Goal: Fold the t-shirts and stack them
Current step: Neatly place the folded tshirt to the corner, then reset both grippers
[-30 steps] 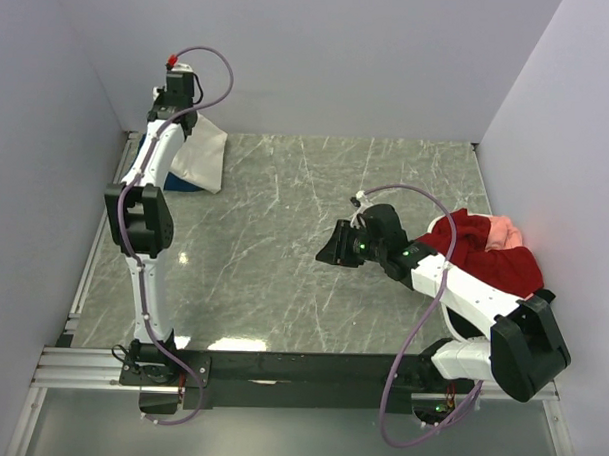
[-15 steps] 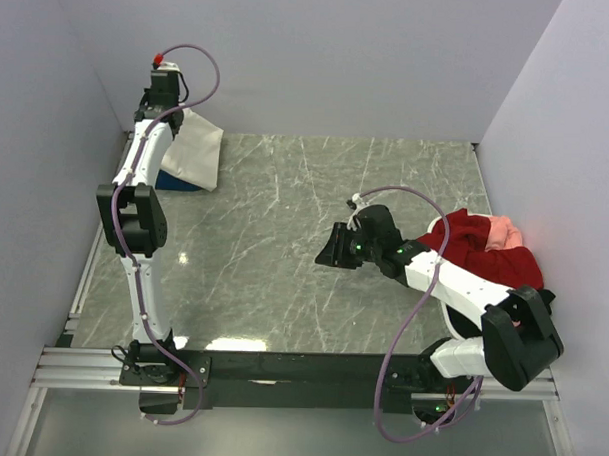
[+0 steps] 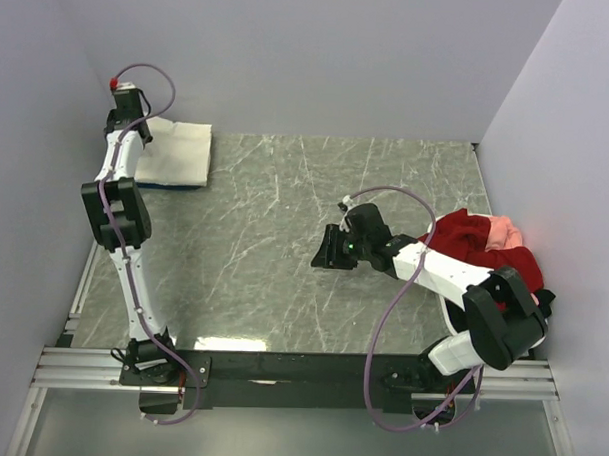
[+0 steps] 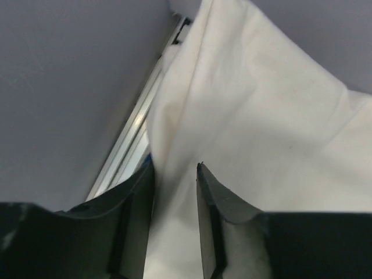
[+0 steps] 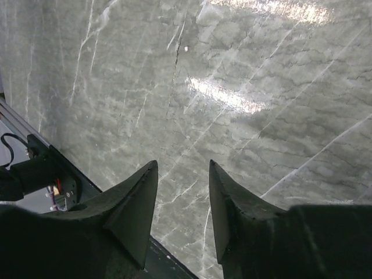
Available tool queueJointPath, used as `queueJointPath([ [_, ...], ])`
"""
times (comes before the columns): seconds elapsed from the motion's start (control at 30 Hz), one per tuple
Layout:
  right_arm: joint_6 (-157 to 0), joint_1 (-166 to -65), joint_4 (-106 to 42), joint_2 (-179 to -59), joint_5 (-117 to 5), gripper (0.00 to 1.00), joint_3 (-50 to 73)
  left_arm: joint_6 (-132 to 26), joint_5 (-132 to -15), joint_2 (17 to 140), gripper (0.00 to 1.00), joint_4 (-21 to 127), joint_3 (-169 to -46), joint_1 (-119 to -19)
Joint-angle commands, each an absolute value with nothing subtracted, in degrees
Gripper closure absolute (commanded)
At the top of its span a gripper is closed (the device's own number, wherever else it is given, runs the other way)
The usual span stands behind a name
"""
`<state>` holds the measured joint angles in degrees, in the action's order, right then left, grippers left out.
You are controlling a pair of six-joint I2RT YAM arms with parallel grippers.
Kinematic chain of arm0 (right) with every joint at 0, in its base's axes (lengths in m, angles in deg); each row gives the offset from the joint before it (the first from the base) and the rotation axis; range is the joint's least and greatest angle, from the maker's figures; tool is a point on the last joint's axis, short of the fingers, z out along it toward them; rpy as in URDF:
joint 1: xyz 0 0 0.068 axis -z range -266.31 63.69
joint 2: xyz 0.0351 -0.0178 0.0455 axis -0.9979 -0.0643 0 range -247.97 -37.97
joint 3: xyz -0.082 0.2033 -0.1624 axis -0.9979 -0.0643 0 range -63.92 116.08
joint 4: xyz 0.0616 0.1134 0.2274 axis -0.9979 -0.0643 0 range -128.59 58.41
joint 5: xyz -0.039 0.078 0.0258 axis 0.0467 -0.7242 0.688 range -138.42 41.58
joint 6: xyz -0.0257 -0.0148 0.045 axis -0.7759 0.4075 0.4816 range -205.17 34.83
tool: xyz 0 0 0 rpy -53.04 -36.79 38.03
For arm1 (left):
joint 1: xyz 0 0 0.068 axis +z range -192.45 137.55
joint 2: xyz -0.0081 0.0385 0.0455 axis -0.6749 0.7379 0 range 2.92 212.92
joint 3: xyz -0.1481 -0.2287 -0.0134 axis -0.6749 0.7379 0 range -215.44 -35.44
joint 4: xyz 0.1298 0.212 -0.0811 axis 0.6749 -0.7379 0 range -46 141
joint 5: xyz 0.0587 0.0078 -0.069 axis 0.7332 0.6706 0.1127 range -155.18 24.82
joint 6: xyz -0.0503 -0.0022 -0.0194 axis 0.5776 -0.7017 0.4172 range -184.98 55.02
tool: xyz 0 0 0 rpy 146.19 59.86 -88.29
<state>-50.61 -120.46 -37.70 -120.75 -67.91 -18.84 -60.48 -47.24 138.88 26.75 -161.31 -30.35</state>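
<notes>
Marbled grey counter (image 3: pixel 273 267). Cream-white t-shirt (image 3: pixel 179 150) folded at upper left, atop dark blue t-shirt (image 3: pixel 174 184); my left jaws, narrowly parted, straddle its edge. I should lift straight off, dragging nothing. My right jaws gape empty mid-frame; red t-shirt (image 3: pixel 474 244) waits at right.

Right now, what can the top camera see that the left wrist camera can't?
Only the top camera shows the right gripper open over the bare table. It also shows the red t-shirt and pink t-shirt heaped at the right, and a dark blue t-shirt peeking from under the cream-white t-shirt. Only the left wrist camera shows the left gripper up close, its jaws apart with a fold of cream cloth between them. Both show that cream-white t-shirt.
</notes>
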Motion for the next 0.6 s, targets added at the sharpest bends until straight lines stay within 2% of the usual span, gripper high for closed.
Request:
queueJointPath([
  [0.0, -52.0, -121.1, -37.6, -120.5, -67.0, 0.52, -16.1, -51.3, -50.1, 134.5, 0.56, 34.1, -159.9, -28.7],
  [0.13, -51.8, -121.0, -37.5, -119.3, -66.2, 0.45, -15.8, -47.7, -50.8, 124.0, 0.39, 42.6, -147.2, -28.8],
  [0.17, -51.9, -121.2, -37.6, -119.1, -65.7, 0.43, -15.7, -46.7, -51.0, 122.9, 0.19, 43.0, -145.1, -28.7],
  [0.23, -52.2, -121.1, -38.3, -118.1, -64.9, 0.37, -15.2, -43.9, -52.3, 120.7, 0.01, 42.5, -143.8, -28.8],
  [0.43, -52.3, -121.0, -38.2, -115.8, -63.5, 0.27, -15.2, -34.8, -59.1, 114.6, 0.01, 41.9, -136.7, -29.8],
  [0.57, -52.5, -121.0, -37.5, -113.5, -61.5, 0.18, -15.8, -30.6, -58.9, 108.7, 0.01, 41.8, -126.6, -33.5],
])
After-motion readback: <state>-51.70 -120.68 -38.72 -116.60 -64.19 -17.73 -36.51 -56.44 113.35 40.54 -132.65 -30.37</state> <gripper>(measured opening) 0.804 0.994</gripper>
